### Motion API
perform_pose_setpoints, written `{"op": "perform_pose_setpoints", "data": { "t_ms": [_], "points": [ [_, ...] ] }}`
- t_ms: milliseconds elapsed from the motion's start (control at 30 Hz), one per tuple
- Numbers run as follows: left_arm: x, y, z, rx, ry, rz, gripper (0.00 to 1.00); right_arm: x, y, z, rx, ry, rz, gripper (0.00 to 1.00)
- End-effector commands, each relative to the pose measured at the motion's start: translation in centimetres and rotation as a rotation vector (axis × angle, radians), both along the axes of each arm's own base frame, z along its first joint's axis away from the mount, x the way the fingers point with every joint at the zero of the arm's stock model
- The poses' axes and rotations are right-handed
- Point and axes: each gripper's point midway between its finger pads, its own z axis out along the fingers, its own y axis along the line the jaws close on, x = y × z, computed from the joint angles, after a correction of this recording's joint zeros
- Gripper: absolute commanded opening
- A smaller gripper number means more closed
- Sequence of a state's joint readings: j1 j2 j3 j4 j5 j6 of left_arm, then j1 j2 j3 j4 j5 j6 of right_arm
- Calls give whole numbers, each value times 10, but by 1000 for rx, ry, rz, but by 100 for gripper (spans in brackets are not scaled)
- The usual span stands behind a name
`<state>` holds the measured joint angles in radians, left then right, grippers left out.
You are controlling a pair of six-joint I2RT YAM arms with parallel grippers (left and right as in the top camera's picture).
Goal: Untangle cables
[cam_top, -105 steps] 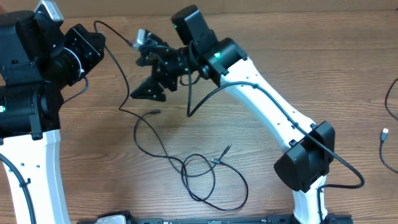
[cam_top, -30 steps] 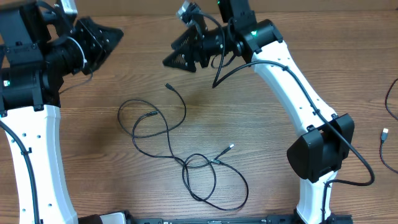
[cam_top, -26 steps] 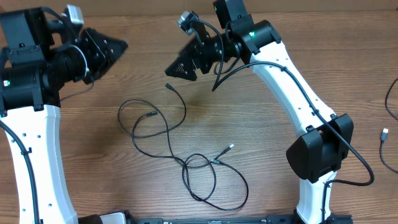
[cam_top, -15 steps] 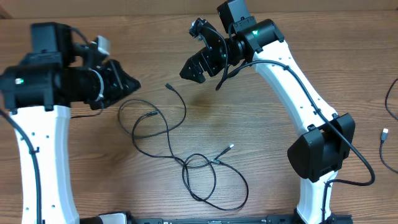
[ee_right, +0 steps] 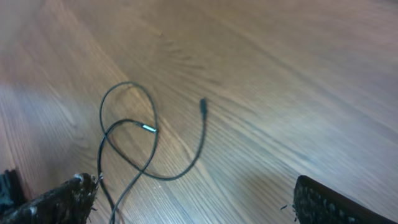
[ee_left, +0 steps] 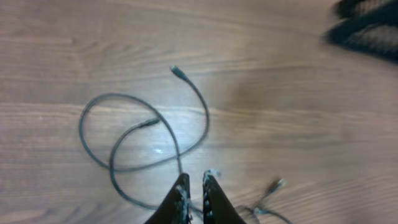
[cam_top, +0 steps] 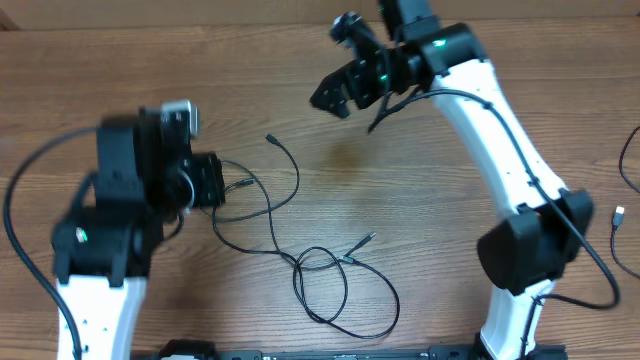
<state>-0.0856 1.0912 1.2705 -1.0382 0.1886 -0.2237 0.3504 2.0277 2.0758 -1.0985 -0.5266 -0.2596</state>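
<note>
Cables (cam_top: pixel 298 262): thin blk cords, looped & crossed on wood worktop (cam_top: pixel 420 200), ctr to 6 o'clock; one plug (cam_top: pixel 269 138) points to 12. L hand (cam_top: pixel 215 182): 9 o'clock, by upper loop, fingers pressed together, nothing pinched. Edge cord (cam_top: pixel 618 225) w/ silvery tip: 3 o'clock. R hand (cam_top: pixel 335 95): 12 o'clock, far side, spread wide, empty.

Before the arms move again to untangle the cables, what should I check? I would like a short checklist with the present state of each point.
1. Left gripper open for grasping: not ok, it is shut and nothing is held.
2. Right gripper open: ok.
3. Right gripper clear of the cables: ok.
4. Cables separated: not ok, loops cross each other.
5. Free plug end uncovered: ok.
6. Left gripper's height above cables: cannot tell.
</note>
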Motion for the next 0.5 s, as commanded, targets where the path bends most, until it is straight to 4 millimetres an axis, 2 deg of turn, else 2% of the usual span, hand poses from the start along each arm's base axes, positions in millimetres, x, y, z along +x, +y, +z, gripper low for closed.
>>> {"op": "perform_pose_setpoints", "data": {
  "t_ms": [0,133,233,300,333,467],
  "points": [
    [-9,14,-41,118,-7,-21,11,-12,-24,71,48,-138,-42,100],
    [-7,32,-88,232,8,2,15,-30,-44,120,99,-203,-108,100],
    [-4,38,-112,243,46,48,17,-53,-52,158,147,-255,-141,100],
    [1,42,-123,230,61,107,17,-74,-57,186,185,-301,-152,100],
    [5,51,-126,260,64,161,17,-90,-58,201,205,-323,-151,100],
    [9,94,-136,381,102,417,22,-142,-62,236,253,-382,-115,100]
  ]
}}
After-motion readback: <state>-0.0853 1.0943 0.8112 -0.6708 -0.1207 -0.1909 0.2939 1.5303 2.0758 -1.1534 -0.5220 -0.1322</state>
